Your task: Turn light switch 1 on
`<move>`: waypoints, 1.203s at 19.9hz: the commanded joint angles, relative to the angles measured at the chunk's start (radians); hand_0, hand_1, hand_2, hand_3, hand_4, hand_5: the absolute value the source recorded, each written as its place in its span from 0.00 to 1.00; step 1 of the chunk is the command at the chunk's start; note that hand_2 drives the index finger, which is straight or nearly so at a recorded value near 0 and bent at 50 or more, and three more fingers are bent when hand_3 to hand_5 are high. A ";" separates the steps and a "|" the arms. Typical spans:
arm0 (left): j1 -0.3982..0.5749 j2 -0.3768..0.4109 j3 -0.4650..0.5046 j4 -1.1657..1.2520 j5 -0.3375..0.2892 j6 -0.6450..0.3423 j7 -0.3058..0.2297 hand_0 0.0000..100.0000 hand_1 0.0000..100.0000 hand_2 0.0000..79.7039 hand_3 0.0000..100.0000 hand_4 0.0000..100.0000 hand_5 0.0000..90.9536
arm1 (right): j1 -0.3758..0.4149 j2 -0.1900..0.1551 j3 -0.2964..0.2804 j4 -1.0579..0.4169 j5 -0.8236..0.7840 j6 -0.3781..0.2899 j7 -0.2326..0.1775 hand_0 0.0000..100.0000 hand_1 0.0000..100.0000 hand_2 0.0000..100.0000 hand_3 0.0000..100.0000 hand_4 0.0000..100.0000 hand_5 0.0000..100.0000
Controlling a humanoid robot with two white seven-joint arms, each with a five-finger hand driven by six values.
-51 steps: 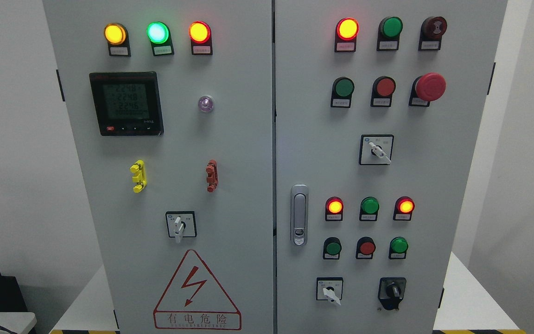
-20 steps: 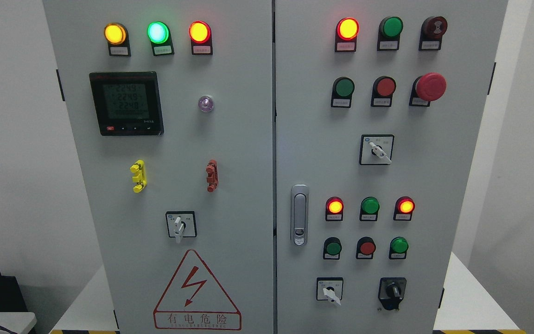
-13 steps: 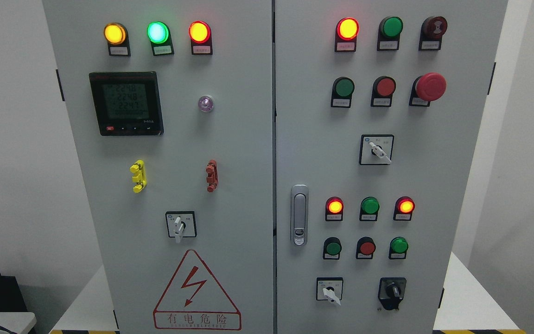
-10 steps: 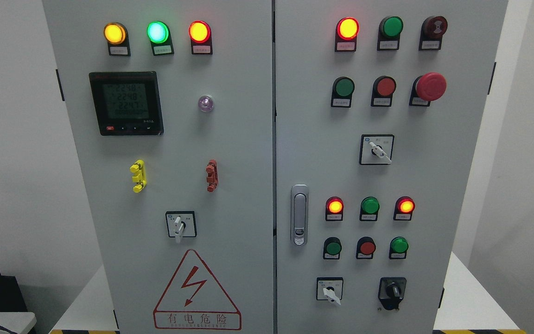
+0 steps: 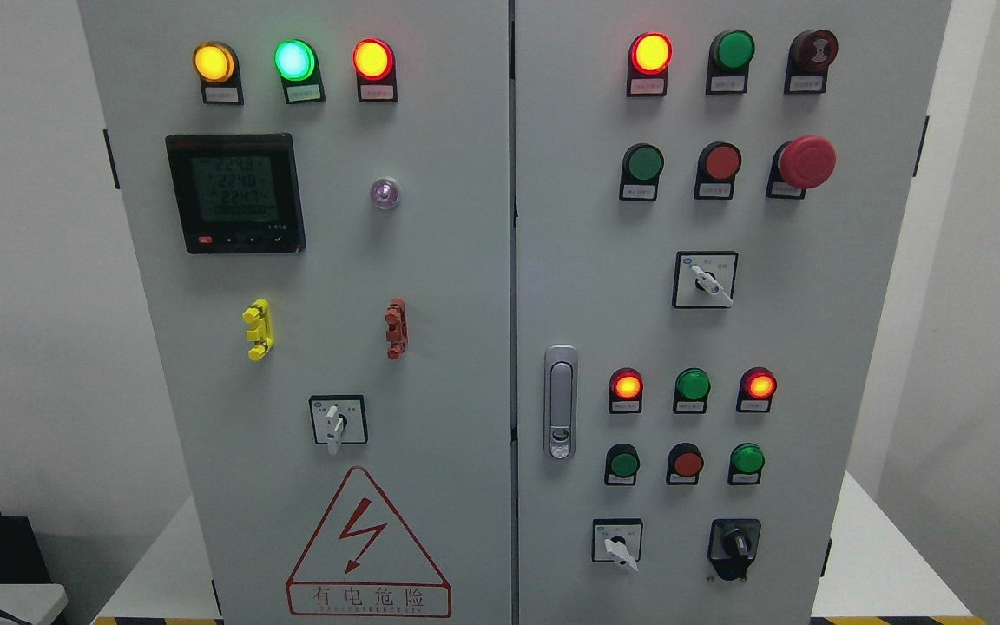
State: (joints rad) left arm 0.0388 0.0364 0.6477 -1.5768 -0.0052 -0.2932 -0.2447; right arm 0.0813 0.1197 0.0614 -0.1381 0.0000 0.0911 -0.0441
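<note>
The cabinet (image 5: 448,260) is pale grey. At its upper left glow an amber lamp (image 5: 213,62), a green lamp (image 5: 294,60) and a red-orange lamp (image 5: 372,59). The meter (image 5: 233,193) is black with a dim greenish screen. Below sit a yellow clip (image 5: 257,329) and a red-brown clip (image 5: 395,328). The warning triangle (image 5: 368,542) is outlined in red with a red lightning bolt. The mushroom button (image 5: 806,161) is red. The door handle (image 5: 560,401) is silver. The surface (image 5: 878,555) is white, edged with yellow-and-black stripes.

A white table (image 5: 865,555) carries the grey electrical cabinet (image 5: 465,286), which stands upright across its middle; bare strips of tabletop show at the left and right edges beside it
</note>
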 commanded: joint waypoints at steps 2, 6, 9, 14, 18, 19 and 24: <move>-0.094 -0.003 -0.210 -0.213 0.013 0.017 0.019 0.21 0.28 0.47 0.52 0.60 0.55 | 0.000 0.000 0.000 0.000 -0.018 -0.001 0.000 0.12 0.39 0.00 0.00 0.00 0.00; -0.140 -0.009 -0.350 -0.285 0.011 0.083 0.122 0.17 0.30 0.47 0.53 0.60 0.56 | 0.000 0.000 0.000 0.000 -0.017 -0.001 0.000 0.12 0.39 0.00 0.00 0.00 0.00; -0.172 -0.021 -0.431 -0.316 0.002 0.117 0.157 0.16 0.31 0.49 0.54 0.61 0.59 | 0.000 0.000 0.000 0.000 -0.017 -0.001 0.000 0.12 0.39 0.00 0.00 0.00 0.00; -0.237 -0.055 -0.543 -0.327 -0.048 0.197 0.240 0.14 0.35 0.55 0.60 0.67 0.67 | 0.000 0.000 0.000 0.000 -0.018 -0.001 0.000 0.12 0.39 0.00 0.00 0.00 0.00; -0.252 -0.067 -0.618 -0.328 -0.110 0.216 0.315 0.07 0.41 0.58 0.62 0.69 0.70 | 0.000 0.000 0.000 0.000 -0.018 -0.001 0.000 0.12 0.39 0.00 0.00 0.00 0.00; -0.261 -0.072 -0.635 -0.330 -0.125 0.227 0.337 0.05 0.43 0.58 0.62 0.69 0.71 | 0.000 0.000 0.000 0.000 -0.018 -0.001 0.000 0.12 0.39 0.00 0.00 0.00 0.00; -0.270 -0.099 -0.666 -0.330 -0.141 0.289 0.412 0.00 0.52 0.62 0.65 0.71 0.74 | 0.000 0.000 0.000 0.000 -0.017 -0.001 0.000 0.12 0.39 0.00 0.00 0.00 0.00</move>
State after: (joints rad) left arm -0.2084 -0.0149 0.1549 -1.8586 -0.1108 -0.0301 0.1315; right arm 0.0813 0.1197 0.0614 -0.1381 0.0000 0.0911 -0.0441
